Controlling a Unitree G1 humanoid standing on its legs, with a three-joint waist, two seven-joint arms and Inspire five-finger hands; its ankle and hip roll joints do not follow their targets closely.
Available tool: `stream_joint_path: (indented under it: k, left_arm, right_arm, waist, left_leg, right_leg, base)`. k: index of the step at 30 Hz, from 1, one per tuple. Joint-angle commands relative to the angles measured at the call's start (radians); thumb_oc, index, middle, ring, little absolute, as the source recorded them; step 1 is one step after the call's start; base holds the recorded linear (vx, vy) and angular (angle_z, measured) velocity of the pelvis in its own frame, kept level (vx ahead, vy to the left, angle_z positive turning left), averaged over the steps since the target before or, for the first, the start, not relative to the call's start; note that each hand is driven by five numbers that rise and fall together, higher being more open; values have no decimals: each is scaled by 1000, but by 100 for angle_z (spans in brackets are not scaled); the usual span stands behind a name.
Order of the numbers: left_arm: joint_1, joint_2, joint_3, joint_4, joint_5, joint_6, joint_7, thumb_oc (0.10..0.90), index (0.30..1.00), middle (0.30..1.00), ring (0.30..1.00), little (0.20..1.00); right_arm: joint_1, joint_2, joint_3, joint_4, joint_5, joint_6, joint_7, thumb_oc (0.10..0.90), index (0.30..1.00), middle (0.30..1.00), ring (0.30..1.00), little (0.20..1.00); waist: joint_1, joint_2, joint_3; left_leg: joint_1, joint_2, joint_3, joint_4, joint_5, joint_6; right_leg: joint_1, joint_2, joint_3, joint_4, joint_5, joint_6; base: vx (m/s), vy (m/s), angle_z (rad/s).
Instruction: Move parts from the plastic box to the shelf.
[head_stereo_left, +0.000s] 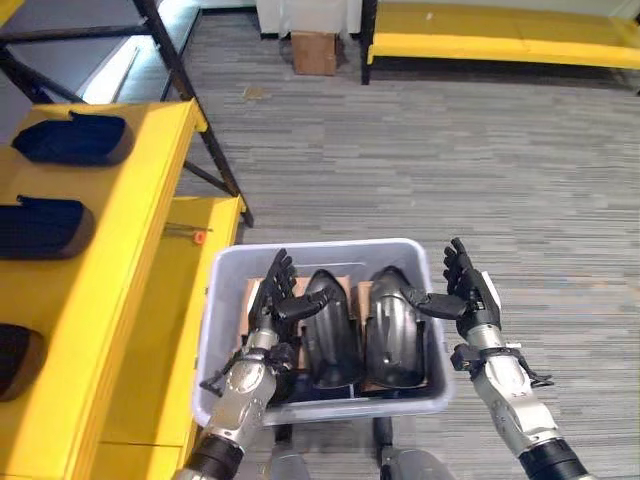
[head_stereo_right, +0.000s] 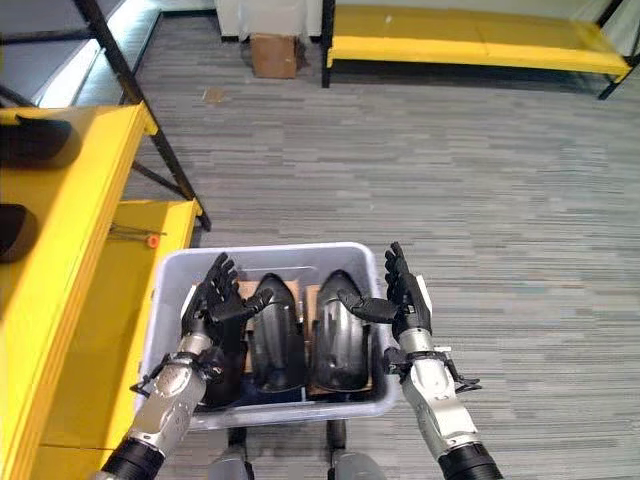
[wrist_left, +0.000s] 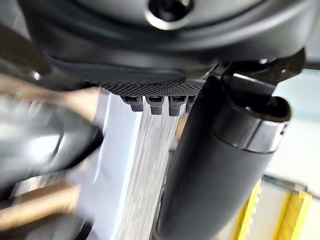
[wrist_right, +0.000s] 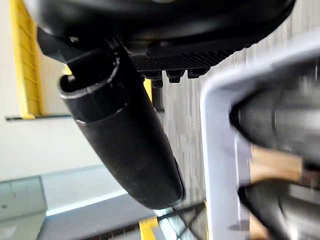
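Observation:
A pale plastic box (head_stereo_left: 222, 272) stands on the floor in front of me with three glossy dark parts (head_stereo_left: 328, 322) (head_stereo_left: 393, 320) lying side by side in it on cardboard. My left hand (head_stereo_left: 270, 300) is inside the box's left side, fingers straight, thumb reaching toward the middle part. My right hand (head_stereo_left: 470, 290) is open at the box's right rim, thumb stretched over the right part. The yellow shelf (head_stereo_left: 130, 200) stands to the left and carries three dark parts (head_stereo_left: 70, 138) (head_stereo_left: 40, 228) (head_stereo_left: 15, 360).
A lower yellow shelf board (head_stereo_left: 170, 330) lies beside the box, with a small orange-tipped item (head_stereo_left: 198, 236) on it. Black rack legs (head_stereo_left: 200, 110) slant behind the shelf. A cardboard box (head_stereo_left: 314, 52) and a yellow bench (head_stereo_left: 500, 30) stand far back on grey floor.

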Motion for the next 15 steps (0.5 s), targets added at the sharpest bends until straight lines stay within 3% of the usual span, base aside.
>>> stream_joint_path:
  k: [1, 7, 15]
  left_arm:
    - [-27, 86, 41, -107, -3, -127, -3, 900, 1000, 1000, 1000, 1000]
    - [-39, 96, 64, -114, -3, -141, 11, 900, 1000, 1000, 1000, 1000]
    - [-41, 106, 99, -161, 35, -168, 32, 900, 1000, 1000, 1000, 1000]
  right_arm:
    - [-71, 16, -9, -114, -35, -107, 5, 900, 1000, 1000, 1000, 1000]
    - [-76, 14, -26, -151, -63, -105, 6, 900, 1000, 1000, 1000, 1000]
    - [-89, -24, -37, -175, -247, -95, -28, 900, 1000, 1000, 1000, 1000]
  waist:
    - [32, -63, -82]
    - [37, -87, -90]
    - [35, -105, -87]
  left_leg:
    - [-3, 40, 28, 105, -93, -2]
    - [-4, 18, 76, 114, -129, 16]
    - [-13, 16, 100, 129, -147, 17]
  right_leg:
    - [54, -124, 25, 62, -44, 86]
    - [31, -163, 25, 54, 4, 121]
    - [17, -176, 12, 44, 31, 137]
  base:
    - [10, 176, 14]
    - [16, 125, -6]
    - [16, 45, -21]
